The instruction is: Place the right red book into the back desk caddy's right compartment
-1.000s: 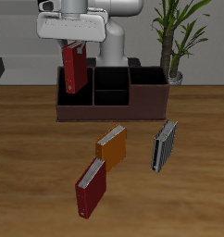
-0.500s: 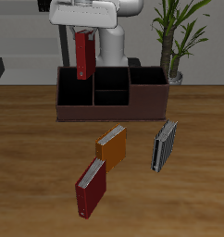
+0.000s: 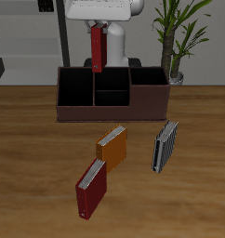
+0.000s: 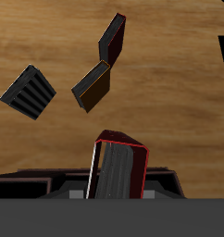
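Observation:
My gripper (image 3: 99, 25) is shut on the top of the right red book (image 3: 98, 48) and holds it upright in the air. The book hangs above the back edge of the back desk caddy (image 3: 112, 114), over the partition between one end bay (image 3: 75, 90) and the split middle section. The other end bay (image 3: 149, 82) lies toward the plant. In the wrist view the book's red spine and white pages (image 4: 123, 168) fill the space under the gripper, with the caddy's rim (image 4: 31, 180) beneath it.
On the table in front of the caddy lie the twin dark-red book (image 3: 91, 188), an orange book (image 3: 112, 147) and a grey striped book (image 3: 165, 146). A potted plant (image 3: 175, 42) stands behind the caddy's far end.
My gripper has lifted the red book out from above one end bay and carried it up and sideways along the caddy toward the middle section.

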Available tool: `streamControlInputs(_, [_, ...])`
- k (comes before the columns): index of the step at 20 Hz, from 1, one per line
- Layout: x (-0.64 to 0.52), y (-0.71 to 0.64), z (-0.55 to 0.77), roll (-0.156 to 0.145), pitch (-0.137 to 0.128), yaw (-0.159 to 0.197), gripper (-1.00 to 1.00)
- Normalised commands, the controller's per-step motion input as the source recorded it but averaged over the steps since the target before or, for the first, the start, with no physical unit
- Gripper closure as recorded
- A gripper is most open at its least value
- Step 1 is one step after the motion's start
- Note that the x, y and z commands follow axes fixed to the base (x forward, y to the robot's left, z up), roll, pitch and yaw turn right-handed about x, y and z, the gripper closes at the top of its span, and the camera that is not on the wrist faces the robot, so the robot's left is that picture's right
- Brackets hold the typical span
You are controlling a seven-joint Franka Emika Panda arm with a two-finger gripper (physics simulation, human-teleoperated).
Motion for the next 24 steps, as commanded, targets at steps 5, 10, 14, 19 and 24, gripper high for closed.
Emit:
streamControlInputs(5, [-0.16, 0.34, 0.01, -0.027, 0.017, 0.059, 1.00])
streamControlInputs(10, [-0.16, 0.47, 0.10, -0.038, -0.002, 0.060, 1.00])
streamControlInputs(14, [-0.11, 0.43, 0.01, 0.060, 0.026, 0.029, 1.00])
streamControlInputs(19, [-0.13, 0.63, -0.01, 0.062, 0.022, 0.059, 1.00])
streamControlInputs(24, [-0.09, 0.40, -0.07, 0.072, 0.029, 0.045, 1.00])
